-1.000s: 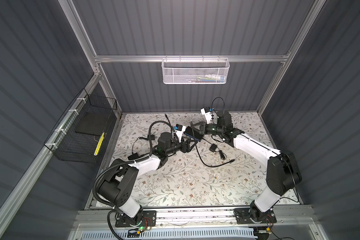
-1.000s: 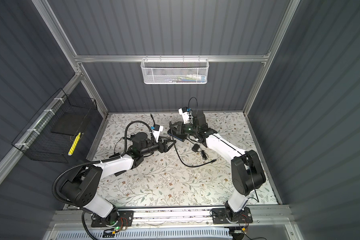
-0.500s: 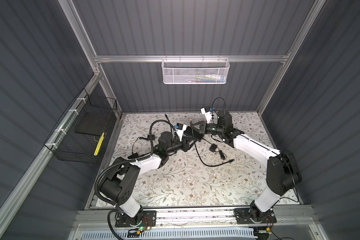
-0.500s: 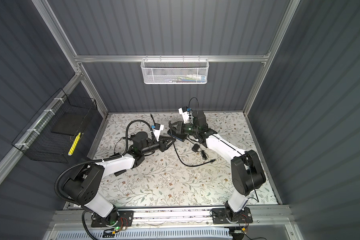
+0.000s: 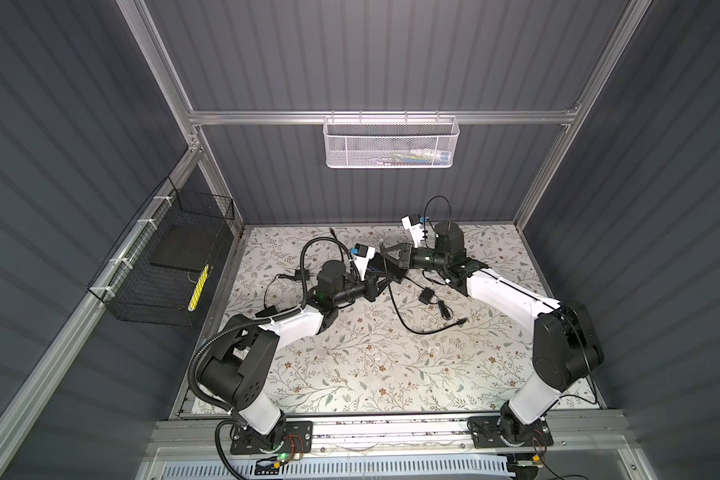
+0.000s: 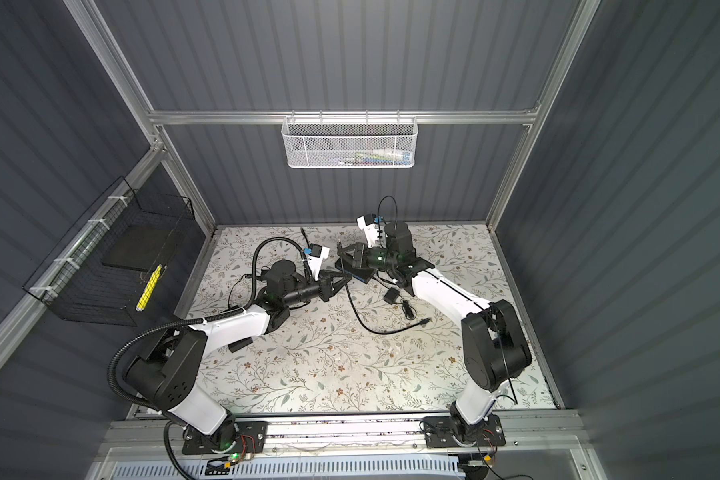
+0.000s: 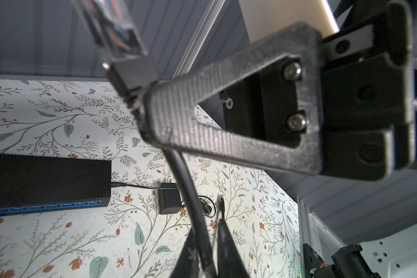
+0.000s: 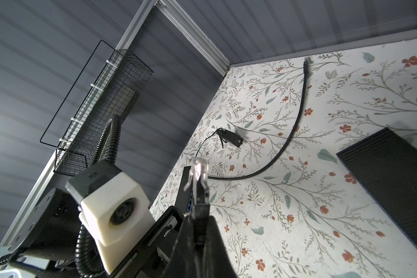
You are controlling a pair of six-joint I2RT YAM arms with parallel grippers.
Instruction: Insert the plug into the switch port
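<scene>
The clear plug (image 8: 199, 173) looks light and brittle, so the right gripper (image 8: 196, 223) clamps its boot while the left gripper (image 7: 206, 238) pinches the springy cable (image 7: 185, 183) behind.

Dark ribbed walls (image 5: 371, 54) (aluminium frame (image 5: 267, 117)) surround a floral-patterned floor (image 5: 371, 365).

From high at the front, both top views look steeply down on the whole floral worktop (image 5: 371, 365) and share almost the same scene. The left wrist camera, close over the left claw (image 7: 206, 231), faces the cell's right side, the black box (image 7: 46, 178) in frame. The right wrist camera looks along the right claw (image 8: 198, 221) toward the left wall's wire basket (image 8: 101, 108), with the left arm's camera housing (image 8: 116, 211) close by.
</scene>
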